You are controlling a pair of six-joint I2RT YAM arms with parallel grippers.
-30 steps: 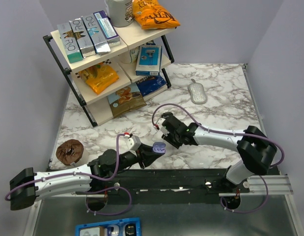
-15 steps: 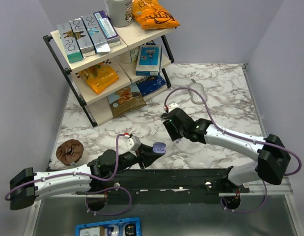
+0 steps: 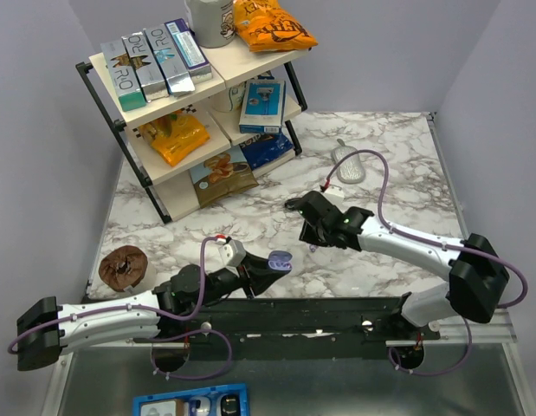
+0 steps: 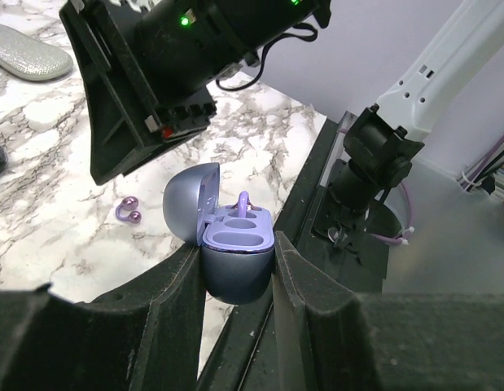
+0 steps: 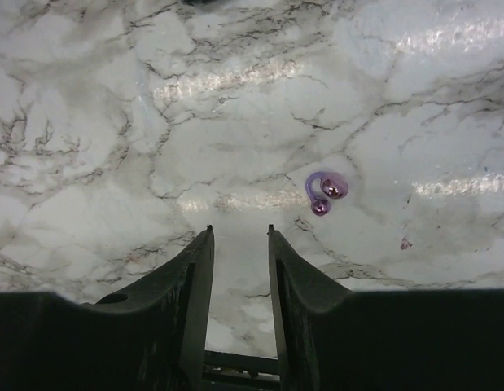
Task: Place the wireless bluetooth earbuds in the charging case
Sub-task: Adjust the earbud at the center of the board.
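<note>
Right gripper, narrowly parted and empty, hovers over the marble table; the loose purple earbud lies just ahead, right of its fingers. Left gripper clamps the open charging case, well apart.

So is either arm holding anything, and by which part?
The left jaws clamp the open charging case by the sides of its lower shell. The right jaws hold nothing.

marble table | lavender walls | three-tier shelf — left rear, stocked
</note>
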